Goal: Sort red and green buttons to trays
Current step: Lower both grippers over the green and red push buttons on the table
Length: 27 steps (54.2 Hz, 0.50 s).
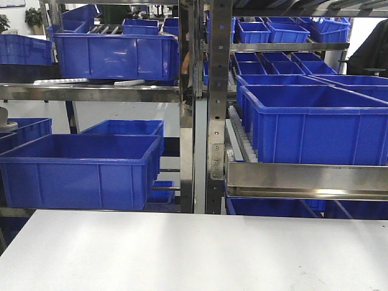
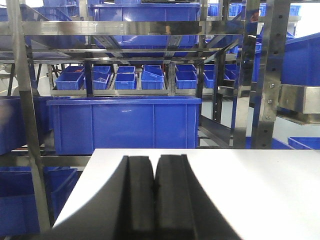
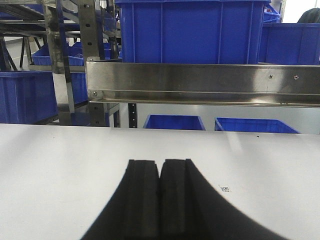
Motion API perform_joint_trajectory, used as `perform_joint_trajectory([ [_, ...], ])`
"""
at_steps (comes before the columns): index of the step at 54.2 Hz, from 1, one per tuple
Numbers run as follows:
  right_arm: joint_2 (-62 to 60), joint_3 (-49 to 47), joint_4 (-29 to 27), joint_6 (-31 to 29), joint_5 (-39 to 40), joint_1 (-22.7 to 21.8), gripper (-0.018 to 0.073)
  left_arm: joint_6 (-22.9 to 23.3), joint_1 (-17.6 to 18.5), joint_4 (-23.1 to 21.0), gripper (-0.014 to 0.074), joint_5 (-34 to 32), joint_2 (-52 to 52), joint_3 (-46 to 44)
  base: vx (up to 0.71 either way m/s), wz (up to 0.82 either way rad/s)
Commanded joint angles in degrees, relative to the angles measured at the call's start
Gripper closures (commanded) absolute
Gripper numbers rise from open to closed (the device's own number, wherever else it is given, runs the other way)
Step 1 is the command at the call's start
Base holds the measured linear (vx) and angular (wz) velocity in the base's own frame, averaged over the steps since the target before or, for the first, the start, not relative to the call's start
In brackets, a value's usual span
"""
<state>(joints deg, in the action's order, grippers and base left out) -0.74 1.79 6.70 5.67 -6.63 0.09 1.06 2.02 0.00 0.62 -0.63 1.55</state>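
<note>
Plainly empty, jaws together: left gripper (image 2: pixel 154 161), right gripper (image 3: pixel 160 165).

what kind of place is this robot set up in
Most likely a factory or warehouse parts store: tall steel racking loaded with rows of deep blue crates, some on roller lanes, with a white worktable in front.

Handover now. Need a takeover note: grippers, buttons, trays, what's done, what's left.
Left gripper: shut, empty, facing across the white table.
Right gripper: shut, empty, same table.
Buttons and trays: in no view; only blue crates on steel racks behind the table.
Done: nothing that shows.
Left: find both buttons and both trays, then sort red and green.
</note>
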Motion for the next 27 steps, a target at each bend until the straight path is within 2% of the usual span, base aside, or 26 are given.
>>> perform_joint_trajectory([
  [1, -0.54, 0.75, 0.11, -0.09, 4.71, -0.26, 0.0568, 0.58, -0.03, -0.45, 0.0603, -5.08, -0.19, -1.31, 0.0, 0.0],
  [27, -0.54, 0.75, 0.11, -0.09, 4.77, -0.26, 0.0568, 0.58, -0.03, -0.45, 0.0603, -5.08, -0.19, -1.31, 0.0, 0.0],
])
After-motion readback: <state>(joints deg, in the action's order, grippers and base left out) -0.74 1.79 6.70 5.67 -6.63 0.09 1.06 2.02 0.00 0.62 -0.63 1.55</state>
